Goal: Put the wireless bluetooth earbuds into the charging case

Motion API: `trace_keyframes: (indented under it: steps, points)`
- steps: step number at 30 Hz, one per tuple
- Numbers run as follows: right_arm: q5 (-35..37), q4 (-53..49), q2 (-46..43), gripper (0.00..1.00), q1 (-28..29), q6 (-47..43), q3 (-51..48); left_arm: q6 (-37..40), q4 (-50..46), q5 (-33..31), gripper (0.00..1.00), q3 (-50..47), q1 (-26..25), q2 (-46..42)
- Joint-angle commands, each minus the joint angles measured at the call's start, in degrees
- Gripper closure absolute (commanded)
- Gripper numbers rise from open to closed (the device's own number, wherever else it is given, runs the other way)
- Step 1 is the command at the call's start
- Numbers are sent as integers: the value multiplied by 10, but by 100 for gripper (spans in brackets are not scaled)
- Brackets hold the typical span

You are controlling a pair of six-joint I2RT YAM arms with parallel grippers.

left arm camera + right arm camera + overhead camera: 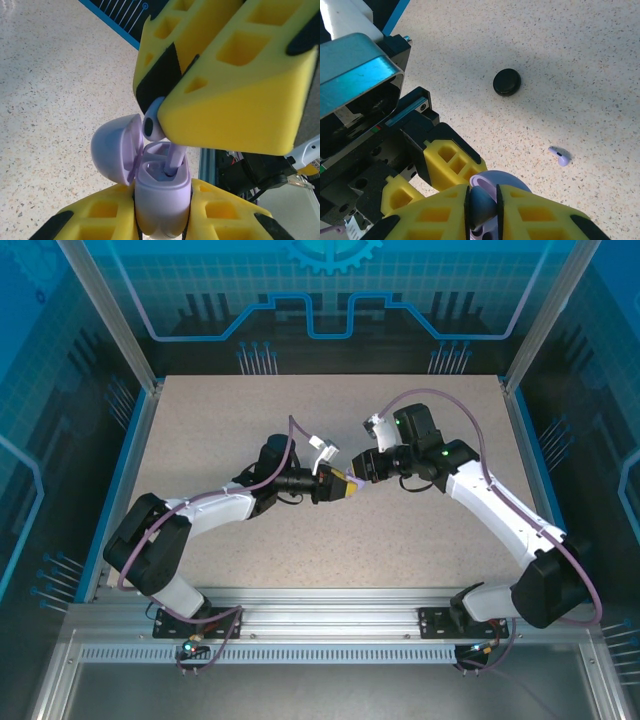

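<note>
Nearest the arm bases, the left gripper (162, 216) is pressed against the two sides of the lavender charging case (162, 192). It holds the case up off the desk (50, 100), about midway between the near and far edges. The case is held on its side, mouth toward the right gripper, with its lid (112, 150) hinged back to one side, which leaves the wells clear for something coming in from that direction. Clamping the body rather than the lid looks deliberate, since the case cannot slide or tip when pushed into.

At its mouth, the right gripper (482, 210) pinches one lavender earbud (152, 125) by its rounded head, with the stem pointing into the case. The stem's tip appears to be inside one well of the case while the head sits outside the rim, so the earbud is partly in but not seated. Holding the head leaves the stem free to follow the well. I judge this to be the insertion step, which calls for a short straight push along the stem and then a release.

Farther out in the right wrist view, a second lavender earbud (561, 156) lies loose on the desk. Beyond it a closed black round case (507, 82) rests flat, well apart from both grippers. I cannot tell which desk edge they are nearest.
</note>
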Motion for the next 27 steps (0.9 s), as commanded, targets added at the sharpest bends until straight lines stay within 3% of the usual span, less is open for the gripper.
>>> trace_keyframes:
  steps: [1,15,21,27]
  points:
    - [-9,-18,-17,78,4,-5,5,-11,50,-6,94,4,-3,-27]
    - [-28,-35,-23,68,7,-21,19,-13,51,-6,94,12,-2,-33]
    - [-31,-47,-24,55,15,-26,37,-4,40,-4,94,11,-3,-33]
    - [23,-45,-57,38,18,-16,40,14,36,-12,94,-2,-3,-52]
